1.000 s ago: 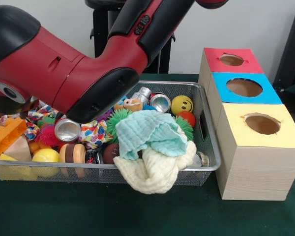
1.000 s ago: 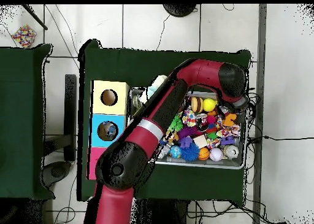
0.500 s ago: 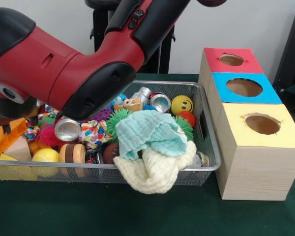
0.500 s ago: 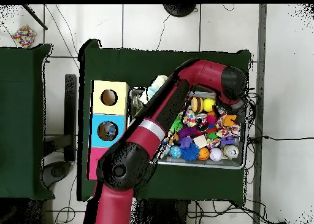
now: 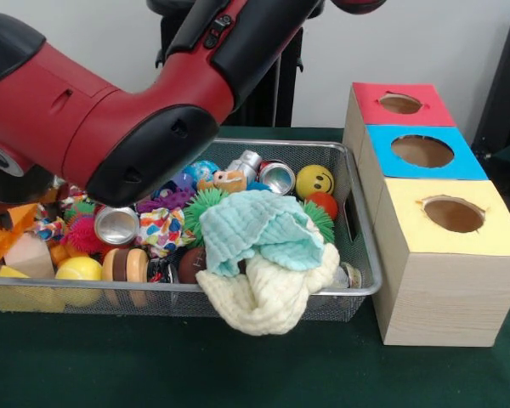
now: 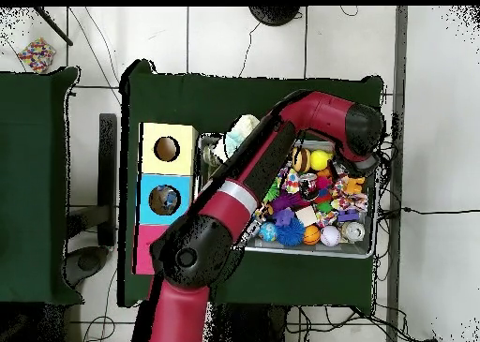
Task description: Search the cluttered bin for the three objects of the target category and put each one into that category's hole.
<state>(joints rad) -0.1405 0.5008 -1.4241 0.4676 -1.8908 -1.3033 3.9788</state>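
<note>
A wire bin (image 5: 364, 228) (image 6: 367, 252) is packed with toys. Silver cans lie at the left (image 5: 116, 224) and at the back (image 5: 277, 177). A yellow smiley ball (image 5: 314, 181) and a plain yellow ball (image 5: 79, 269) show among them. A teal cloth (image 5: 259, 228) lies over a cream cloth (image 5: 272, 293) that hangs over the front rim. The sorting box has a red hole (image 5: 400, 104), a blue hole (image 5: 422, 150) and a yellow hole (image 5: 453, 214). My gripper (image 5: 2, 204) hangs over the bin's left end, mostly hidden under the arm's wrist (image 6: 361, 132).
The red arm (image 5: 153, 110) stretches across the bin and hides its back left part. The box (image 6: 167, 184) stands against the bin's end. An orange block (image 5: 4, 238) and spiky balls (image 5: 206, 204) fill the clutter. Green cloth covers the table (image 5: 153, 365).
The arm's wrist has shifted toward the bin's left end in the front view. This has uncovered a blue ball at the back of the bin.
</note>
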